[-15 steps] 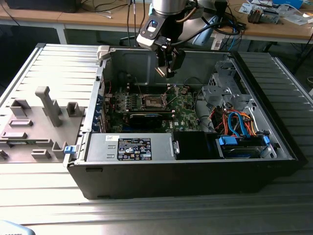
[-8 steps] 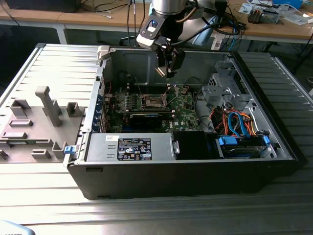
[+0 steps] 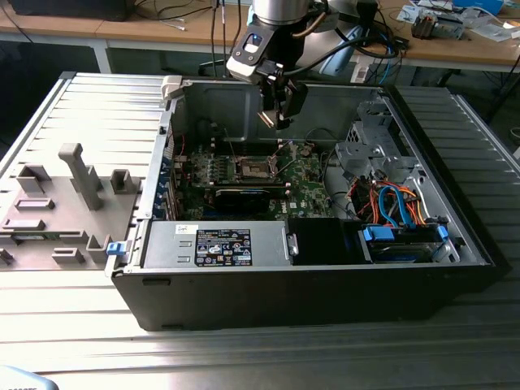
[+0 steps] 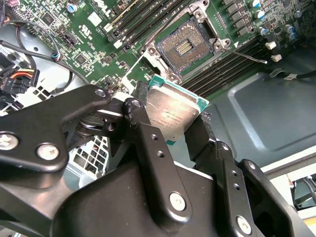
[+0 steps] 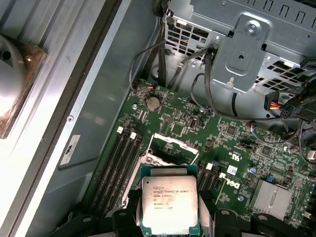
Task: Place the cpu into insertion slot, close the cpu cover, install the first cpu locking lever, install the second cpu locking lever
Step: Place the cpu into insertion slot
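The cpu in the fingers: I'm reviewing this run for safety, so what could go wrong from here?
1. The cpu is pinched only at its edges by the fingers above the motherboard; a slip could drop it onto the board.
2. The insertion slot lies open with bare contacts; lowering the cpu skewed or off-centre could bend them.
3. A thin lever sticks out beside the slot and might snag.

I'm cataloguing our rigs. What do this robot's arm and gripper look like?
The arm is a silver-grey cylinder with a blue cap at its wrist joint. The gripper is matte black: broad, flat linkage fingers with rounded ends, joined by silver screws.
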Tool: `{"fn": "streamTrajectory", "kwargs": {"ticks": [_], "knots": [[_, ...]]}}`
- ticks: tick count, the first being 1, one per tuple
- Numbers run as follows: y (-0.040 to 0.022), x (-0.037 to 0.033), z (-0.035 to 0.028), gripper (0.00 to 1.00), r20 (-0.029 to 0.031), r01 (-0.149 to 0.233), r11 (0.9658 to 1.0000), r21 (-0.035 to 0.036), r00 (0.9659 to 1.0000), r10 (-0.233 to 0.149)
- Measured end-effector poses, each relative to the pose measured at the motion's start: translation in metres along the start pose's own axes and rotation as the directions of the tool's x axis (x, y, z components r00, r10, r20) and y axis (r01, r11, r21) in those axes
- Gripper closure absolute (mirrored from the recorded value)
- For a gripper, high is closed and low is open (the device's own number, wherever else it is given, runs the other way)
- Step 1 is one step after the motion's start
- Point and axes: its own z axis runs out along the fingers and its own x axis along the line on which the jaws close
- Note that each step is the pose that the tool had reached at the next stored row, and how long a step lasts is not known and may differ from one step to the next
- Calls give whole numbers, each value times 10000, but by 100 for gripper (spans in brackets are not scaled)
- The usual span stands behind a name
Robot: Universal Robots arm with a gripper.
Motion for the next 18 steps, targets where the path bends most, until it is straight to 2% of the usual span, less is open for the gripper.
{"fn": "streamTrajectory", "kwargs": {"ticks": [18], "knots": [[0,0,0,45,10,-113,9999,-2,9999,113]]}}
